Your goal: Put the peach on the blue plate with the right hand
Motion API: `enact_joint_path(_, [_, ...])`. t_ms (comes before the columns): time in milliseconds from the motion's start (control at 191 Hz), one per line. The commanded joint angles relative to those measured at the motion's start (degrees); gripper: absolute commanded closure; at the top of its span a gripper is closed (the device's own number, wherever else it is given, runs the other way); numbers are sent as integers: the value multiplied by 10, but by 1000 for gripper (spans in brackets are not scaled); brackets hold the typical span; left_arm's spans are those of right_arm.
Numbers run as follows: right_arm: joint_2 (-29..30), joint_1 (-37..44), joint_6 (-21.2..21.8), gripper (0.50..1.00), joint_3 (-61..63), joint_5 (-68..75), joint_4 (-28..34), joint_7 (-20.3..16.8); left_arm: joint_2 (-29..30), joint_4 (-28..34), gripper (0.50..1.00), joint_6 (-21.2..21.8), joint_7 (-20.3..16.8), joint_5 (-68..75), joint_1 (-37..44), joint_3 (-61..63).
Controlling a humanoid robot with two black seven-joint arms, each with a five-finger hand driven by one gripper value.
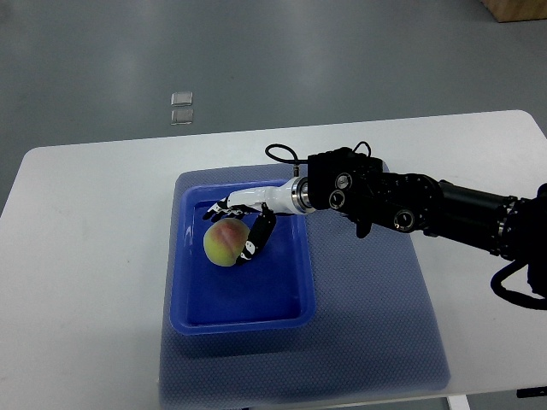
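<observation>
The peach (222,245), yellow-green with a red blush, lies in the left half of the deep blue rectangular plate (242,323). My right arm reaches in from the right edge, and its hand (229,232) is over the plate. The white fingers (232,204) curve over the far side of the peach. The dark thumb (257,238) presses against its right side, so the hand is shut on the fruit. The peach's underside seems to be at or just above the plate floor; I cannot tell which. No left arm shows.
The plate sits on a blue textured mat (376,342) on a white table (85,256). The black forearm (410,205) and its cable loop (280,155) hang above the mat's far right part. Grey floor lies beyond the table, with a small clear object (182,108) on it.
</observation>
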Motion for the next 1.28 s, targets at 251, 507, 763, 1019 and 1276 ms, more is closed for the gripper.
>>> enact_joint_path(251, [-29, 36, -16, 568, 170, 27, 5, 1, 0, 1, 500, 0, 0, 0, 1, 0])
enact_joint_path(507, [-71, -85, -27, 568, 454, 187, 3, 3, 0, 1, 500, 0, 0, 0, 0, -1])
enact_joint_path(763, [-77, -200, -38, 568, 568, 351, -5, 11, 0, 0, 500, 0, 0, 0, 1, 0])
enact_joint_path(1019, [-70, -262, -27, 568, 607, 447, -68, 90, 0, 1, 500, 1, 0, 0, 1, 1])
enact_joint_path(1276, [-46, -274, 14, 568, 605, 479, -119, 113, 0, 1, 500, 1, 0, 0, 1, 2])
